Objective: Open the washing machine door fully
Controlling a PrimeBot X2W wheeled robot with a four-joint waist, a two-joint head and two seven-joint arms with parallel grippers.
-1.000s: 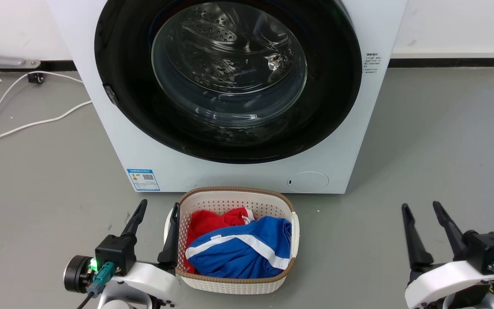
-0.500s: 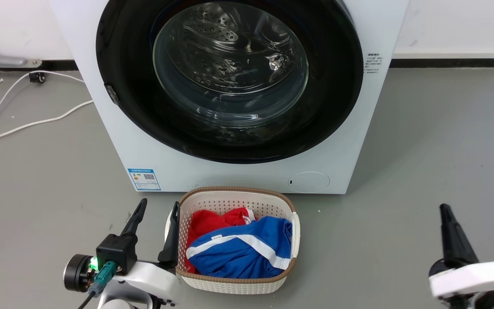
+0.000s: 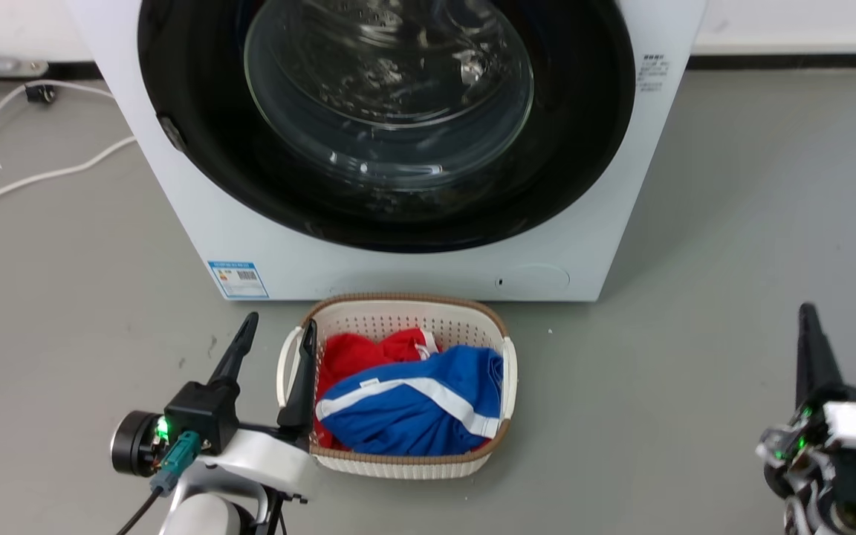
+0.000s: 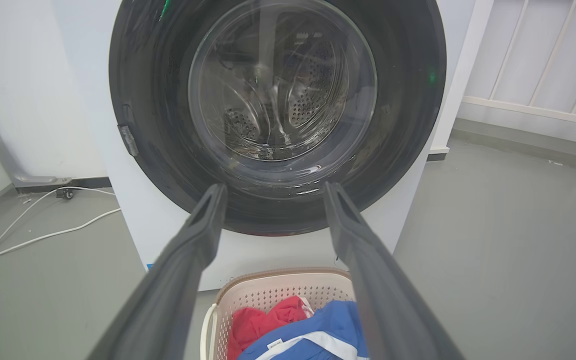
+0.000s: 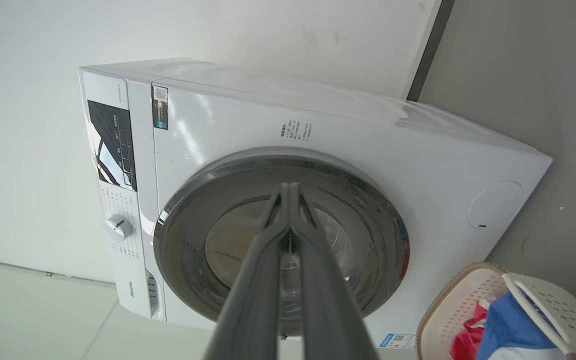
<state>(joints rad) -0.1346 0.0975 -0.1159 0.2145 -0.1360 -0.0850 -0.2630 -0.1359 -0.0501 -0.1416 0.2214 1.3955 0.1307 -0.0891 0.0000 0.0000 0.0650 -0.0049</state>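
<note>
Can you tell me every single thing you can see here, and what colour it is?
washing machine: one, white, standing on the floor by the wall
washing machine door: one, glossy black with a clear glass window, on the machine's front, looks shut
dial: one, white, on the control panel
label: one, blue, machine's lower left corner
laundry basket: one, white with a brown rim, on the floor before the machine
red garment: one, in the basket
blue garment: one, white stripe, atop the red
cables: two, white, floor at left
floor: grey
left end effector: dark fingers, open, beside the basket
right end effector: dark fingers, shut
</note>
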